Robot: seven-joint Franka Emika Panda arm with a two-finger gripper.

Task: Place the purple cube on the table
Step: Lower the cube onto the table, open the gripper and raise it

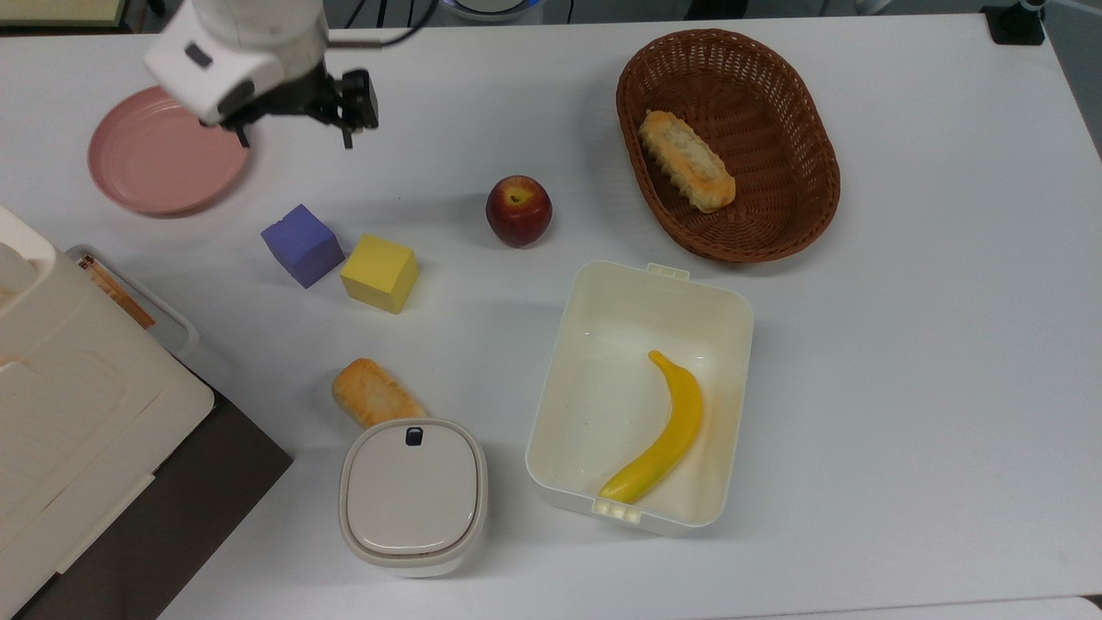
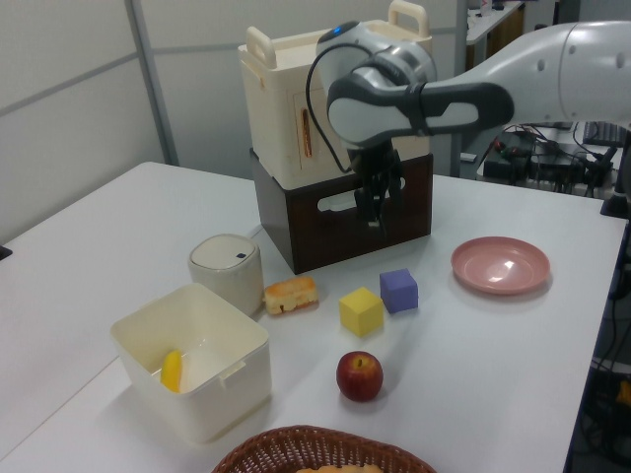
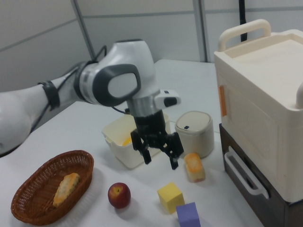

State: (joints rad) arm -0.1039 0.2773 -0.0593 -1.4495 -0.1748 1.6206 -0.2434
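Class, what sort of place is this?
Probably a robotics lab: a robot arm's gripper hangs over a white table set with test props, such as foam cubes and a basket.

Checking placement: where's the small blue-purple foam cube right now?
The small blue-purple foam cube sits on the white tabletop, toward the top view's left, right beside the yellow foam cube and below the round pink plate; the open gripper is above it, apart.

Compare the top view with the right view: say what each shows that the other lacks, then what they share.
Top view alone: the pink plate. Right view alone: the cream case's handle and the wall panels. Shared: the open gripper, the purple cube on the table beside the yellow cube, and the apple.
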